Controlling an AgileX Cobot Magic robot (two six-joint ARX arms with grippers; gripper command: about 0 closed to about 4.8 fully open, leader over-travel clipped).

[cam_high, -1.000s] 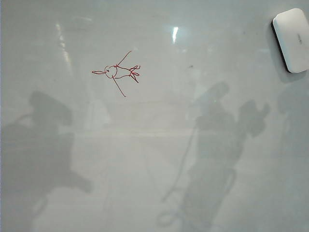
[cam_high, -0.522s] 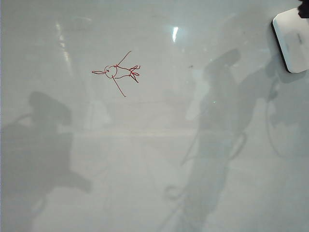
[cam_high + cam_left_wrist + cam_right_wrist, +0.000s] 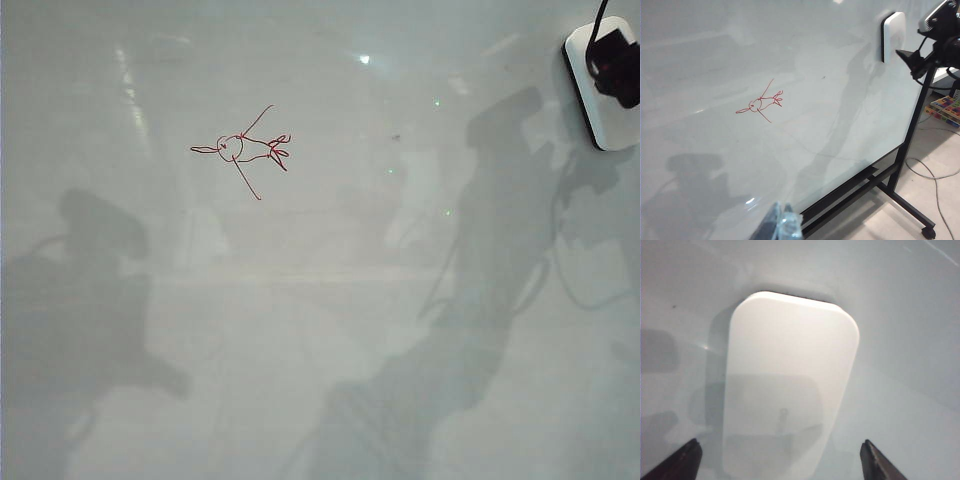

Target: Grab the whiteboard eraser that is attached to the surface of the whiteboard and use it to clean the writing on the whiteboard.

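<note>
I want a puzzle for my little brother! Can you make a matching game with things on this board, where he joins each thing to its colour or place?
Things:
1. whiteboard eraser
2. writing
3. right gripper
4. whiteboard

Clues:
A. thin red doodle
B. open, fingertips either side of the eraser
C. glossy pale grey, with shadows
D. white block at the board's top right corner

Pairs: 1-D, 2-A, 3-B, 4-C

The right gripper (image 3: 780, 460) faces the whiteboard eraser (image 3: 790, 390), its jaws spread wider than the block with bare whiteboard (image 3: 910, 340) on either side. Between the eraser (image 3: 610, 100) and the red writing (image 3: 243, 150) the board (image 3: 320, 330) lies bare. The left gripper (image 3: 782, 227) hangs well apart from both; whether it is open cannot be told.
</note>
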